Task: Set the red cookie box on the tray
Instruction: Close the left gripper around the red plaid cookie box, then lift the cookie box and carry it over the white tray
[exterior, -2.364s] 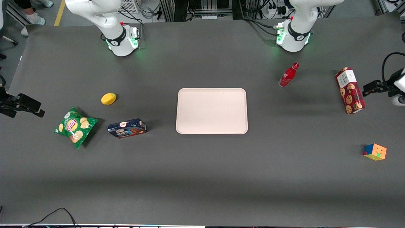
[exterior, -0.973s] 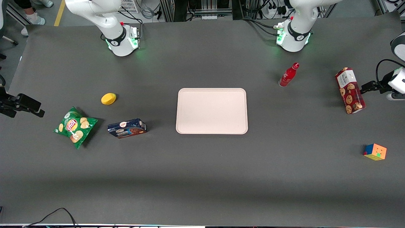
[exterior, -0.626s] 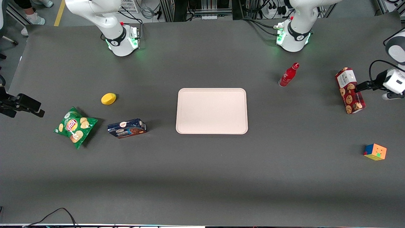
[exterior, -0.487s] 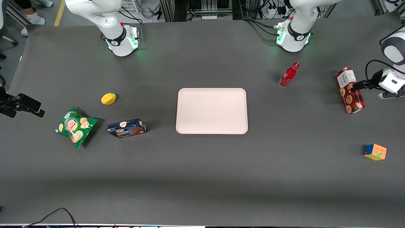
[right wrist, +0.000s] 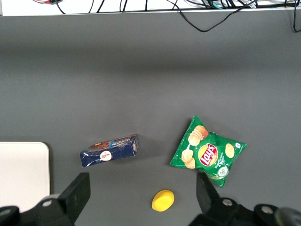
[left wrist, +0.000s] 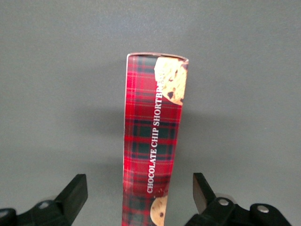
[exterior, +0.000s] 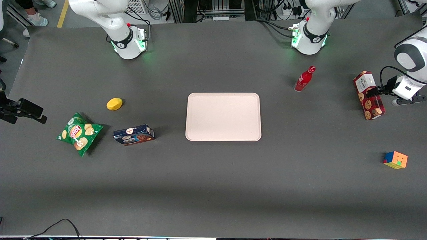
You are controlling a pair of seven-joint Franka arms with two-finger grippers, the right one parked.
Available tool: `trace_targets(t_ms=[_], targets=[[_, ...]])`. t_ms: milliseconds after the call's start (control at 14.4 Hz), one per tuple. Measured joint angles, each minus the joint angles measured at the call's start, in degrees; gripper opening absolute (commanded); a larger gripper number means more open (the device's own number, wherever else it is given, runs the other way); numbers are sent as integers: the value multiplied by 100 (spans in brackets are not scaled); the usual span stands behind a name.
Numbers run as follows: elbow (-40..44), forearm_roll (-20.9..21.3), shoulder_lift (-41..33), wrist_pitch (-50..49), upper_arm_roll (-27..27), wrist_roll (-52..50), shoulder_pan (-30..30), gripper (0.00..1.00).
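Left wrist view: the gripper (left wrist: 138, 197) hangs with fingers spread wide on either side of the red cookie box (left wrist: 153, 146), not touching it.

The box stands on a narrow edge near the working arm's end of the desk, well apart from the tray (exterior: 223, 116) at mid-desk; an off-centre squeeze could tip or twist it.

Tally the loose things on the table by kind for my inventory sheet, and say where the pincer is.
Cookie boxes: 2 (red cookie box, blue box)
Bottle: 1
Chip bag: 1
Yellow object: 1
Puzzle cube: 1
Tray: 1
Total: 7
Pincer: open, straddling the red cookie box.
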Motion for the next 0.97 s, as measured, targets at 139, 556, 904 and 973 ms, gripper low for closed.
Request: trace_targets(t_ms=[139, 556, 904, 973], targets=[[-154, -2, 43, 229, 0, -1, 34, 100], [-236, -2, 101, 320, 0, -2, 74, 35], [-245, -5, 108, 317, -9, -15, 74, 7], [-244, -7, 107, 316, -18, -34, 74, 5]])
